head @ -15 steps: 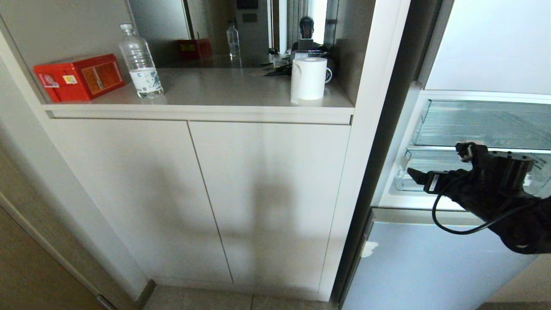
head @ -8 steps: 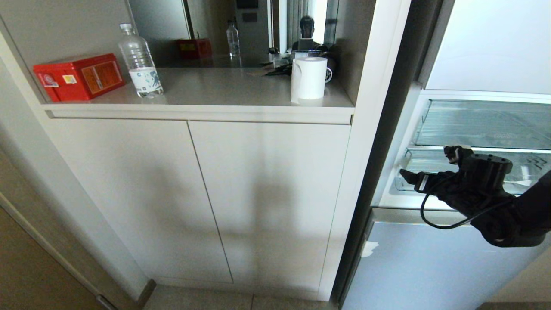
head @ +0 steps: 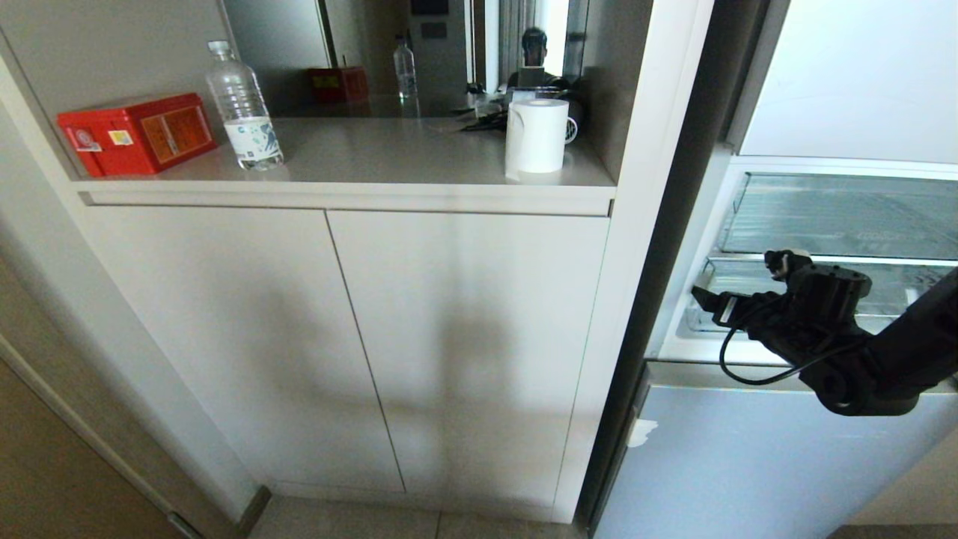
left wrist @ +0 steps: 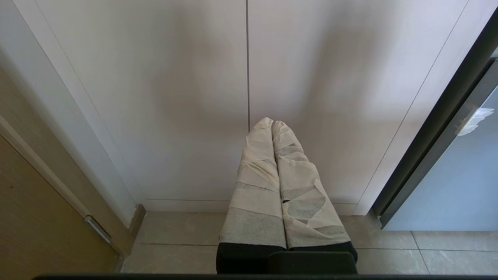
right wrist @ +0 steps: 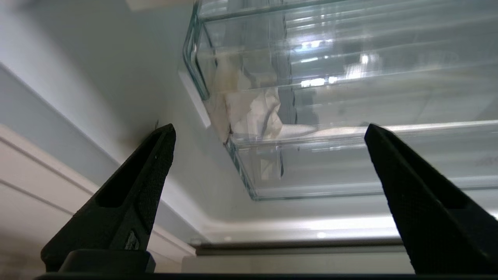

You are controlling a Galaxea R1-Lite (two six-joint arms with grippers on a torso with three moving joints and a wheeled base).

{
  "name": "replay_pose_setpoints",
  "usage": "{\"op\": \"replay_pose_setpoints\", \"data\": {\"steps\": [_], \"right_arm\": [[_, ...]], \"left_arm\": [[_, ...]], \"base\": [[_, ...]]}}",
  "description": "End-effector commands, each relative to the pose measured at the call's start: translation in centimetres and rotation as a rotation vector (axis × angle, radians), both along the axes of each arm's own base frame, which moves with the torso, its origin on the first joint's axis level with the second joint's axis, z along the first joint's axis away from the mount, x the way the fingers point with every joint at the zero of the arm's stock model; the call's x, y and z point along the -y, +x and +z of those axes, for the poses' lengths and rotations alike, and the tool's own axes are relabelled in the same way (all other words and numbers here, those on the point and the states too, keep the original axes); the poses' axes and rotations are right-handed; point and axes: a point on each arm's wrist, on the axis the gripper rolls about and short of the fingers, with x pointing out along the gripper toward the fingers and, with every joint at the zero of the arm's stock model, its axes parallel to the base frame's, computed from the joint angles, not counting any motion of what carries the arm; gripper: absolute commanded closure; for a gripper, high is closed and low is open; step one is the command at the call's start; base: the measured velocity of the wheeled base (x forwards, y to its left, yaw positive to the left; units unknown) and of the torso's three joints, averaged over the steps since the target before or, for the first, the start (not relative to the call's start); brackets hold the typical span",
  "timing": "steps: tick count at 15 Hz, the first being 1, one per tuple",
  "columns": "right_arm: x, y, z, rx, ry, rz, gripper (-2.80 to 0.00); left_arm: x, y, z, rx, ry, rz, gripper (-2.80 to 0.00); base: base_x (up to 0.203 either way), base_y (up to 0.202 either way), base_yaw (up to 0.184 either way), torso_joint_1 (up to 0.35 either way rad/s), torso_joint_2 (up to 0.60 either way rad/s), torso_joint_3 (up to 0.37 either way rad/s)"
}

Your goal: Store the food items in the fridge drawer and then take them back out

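sitting low in the open fridge, the fridge drawer point(head: 887, 296) is a clear bin holding only something pale and crumpled at one end, with another clear bin point(head: 846, 213) above it. the right gripper point(head: 737, 281) hovers before its front lip, jaws spread wide and empty; the left gripper point(left wrist: 272, 123) hangs pressed together by the cabinet doors point(head: 352, 337).

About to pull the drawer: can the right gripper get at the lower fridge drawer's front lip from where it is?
Probably yes. The right gripper is open, empty and facing the fridge drawer, with nothing between its fingers and the front lip.
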Motion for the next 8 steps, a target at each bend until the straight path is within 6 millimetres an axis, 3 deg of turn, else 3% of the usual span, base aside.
{"op": "replay_pose_setpoints", "data": {"steps": [1, 8], "right_arm": [[0.01, 0.33, 0.10, 0.015, 0.004, 0.001, -2.80], [0.42, 0.35, -0.05, 0.012, 0.005, -0.011, -2.80]], "left_arm": [[0.00, 0.01, 0.00, -0.001, 0.000, 0.003, 0.00], [0.00, 0.01, 0.00, -0.001, 0.000, 0.001, 0.00]], "base": [[0.000, 0.000, 0.000, 0.000, 0.00, 0.000], [0.000, 0.000, 0.000, 0.000, 0.00, 0.000]]}}
